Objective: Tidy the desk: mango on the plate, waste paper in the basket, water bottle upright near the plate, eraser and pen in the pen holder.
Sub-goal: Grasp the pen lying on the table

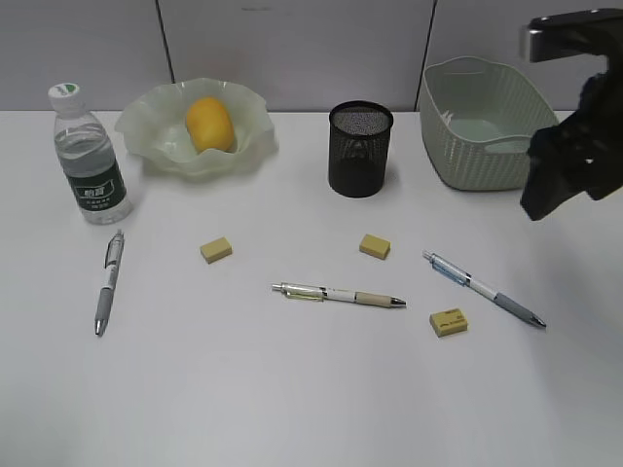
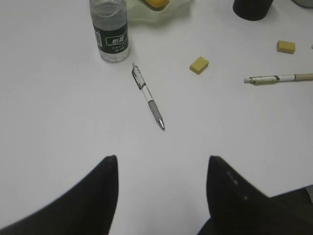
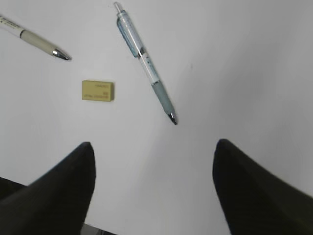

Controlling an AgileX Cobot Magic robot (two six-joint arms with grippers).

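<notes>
The desk [image 1: 292, 389] is a broad white surface whose far edge meets a grey panelled wall; its whole near half lies bare, leaving wide room in front of the scattered things. Along the far edge stand, from left to right, the water bottle [image 1: 88, 156], upright with white cap and dark green label, just beside the plate [image 1: 156, 122]; the mango [image 1: 209, 124], yellow-orange and smooth, lying inside that wavy-rimmed dish; the pen holder [image 1: 360, 149], a black mesh cup; and the basket [image 1: 467, 136], a pale green woven-pattern tub near the right edge.

Three pens lie flat in the middle band. The left pen [image 1: 108, 282], grey-gripped, sits below the bottle. The middle pen [image 1: 338, 295] has a beige grip. The right pen [image 1: 483, 288], blue-tinted with a grey grip, lies at a slant. Three yellow erasers rest apart from one another: the left eraser [image 1: 216, 249], the middle eraser [image 1: 375, 245], and the right eraser [image 1: 448, 321] between the middle and right pens.

The left pincer [image 2: 161, 161] hangs above bare desk with its jaws apart and nothing between them, the left pen ahead of it. The right pincer [image 3: 154, 147] stands wide and empty over the right pen and right eraser. In the exterior view the right arm [image 1: 569, 146] is raised beside the basket.
</notes>
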